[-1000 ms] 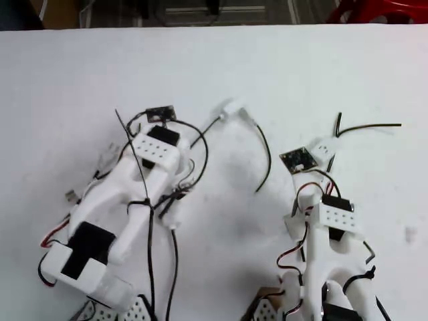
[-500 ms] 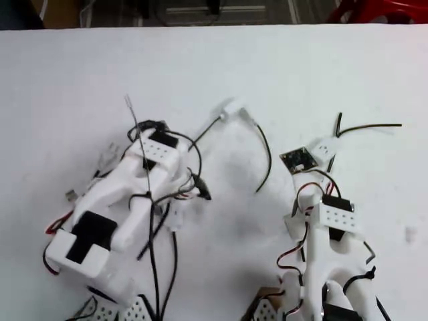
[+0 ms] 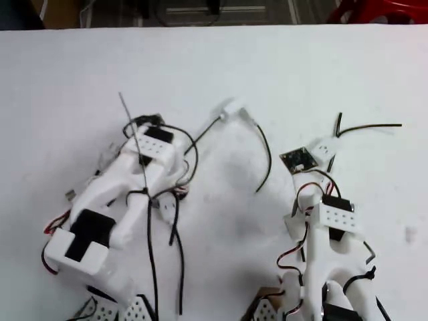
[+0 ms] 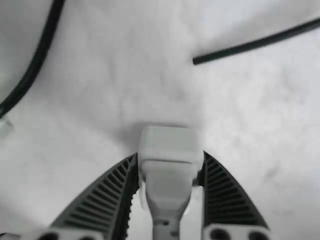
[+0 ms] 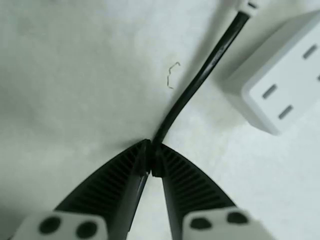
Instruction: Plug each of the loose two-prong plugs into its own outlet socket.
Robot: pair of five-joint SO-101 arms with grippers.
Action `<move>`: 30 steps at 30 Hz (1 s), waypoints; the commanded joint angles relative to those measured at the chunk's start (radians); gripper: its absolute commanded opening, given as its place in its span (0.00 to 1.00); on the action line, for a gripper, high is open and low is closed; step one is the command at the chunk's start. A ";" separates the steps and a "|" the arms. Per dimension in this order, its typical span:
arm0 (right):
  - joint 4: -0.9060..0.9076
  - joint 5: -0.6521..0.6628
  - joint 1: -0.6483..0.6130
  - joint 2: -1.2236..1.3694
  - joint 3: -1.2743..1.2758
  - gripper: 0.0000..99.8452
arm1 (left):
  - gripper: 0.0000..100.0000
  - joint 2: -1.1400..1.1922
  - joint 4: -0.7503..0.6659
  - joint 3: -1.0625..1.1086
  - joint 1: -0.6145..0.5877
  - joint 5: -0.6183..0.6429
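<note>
In the left wrist view my left gripper (image 4: 169, 172) is shut on a white plug (image 4: 167, 150) that rests on the white table. From above, the left gripper (image 3: 142, 126) sits at the table's left-middle, under tangled black wires. My right gripper (image 5: 151, 156) is shut on a thin black cable (image 5: 200, 80), right beside a white outlet block (image 5: 285, 90) with paired slots. In the high view the right gripper (image 3: 330, 143) is at the right, with that cable (image 3: 368, 126) running off to the right. Another white plug (image 3: 229, 112) with a black cable lies between the arms.
A loose black cable end (image 4: 250, 45) lies ahead of the left gripper, and a thicker cable (image 4: 30, 65) curves off to one side. A curved black cable (image 3: 265, 157) crosses the table's middle. Small metal bits (image 3: 70, 195) lie by the left arm.
The left arm has shifted slightly to the left, and the loose wires around it have swung and shifted. The right arm has stayed still.
</note>
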 commanded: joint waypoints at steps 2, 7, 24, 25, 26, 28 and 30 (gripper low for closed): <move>-0.008 -0.006 0.008 -0.015 0.003 0.02 | 0.08 -0.007 -0.006 -0.084 -0.085 -0.012; -0.008 -0.006 0.008 -0.015 0.003 0.02 | 0.08 -0.007 -0.005 -0.301 -0.203 -0.164; -0.012 -0.006 0.008 -0.016 0.011 0.02 | 0.08 0.236 -0.611 -0.652 -0.354 -0.532; -0.012 -0.006 0.008 -0.016 0.011 0.02 | 0.08 0.269 -0.631 -0.652 -0.352 -0.548; -0.013 -0.006 0.008 -0.016 0.011 0.02 | 0.08 0.302 -0.640 -0.654 -0.349 -0.563; -0.013 -0.006 0.008 -0.016 0.011 0.02 | 0.08 0.366 -0.629 -0.687 -0.341 -0.592; -0.013 -0.006 0.008 -0.016 0.011 0.02 | 0.08 0.423 -0.592 -0.735 -0.338 -0.618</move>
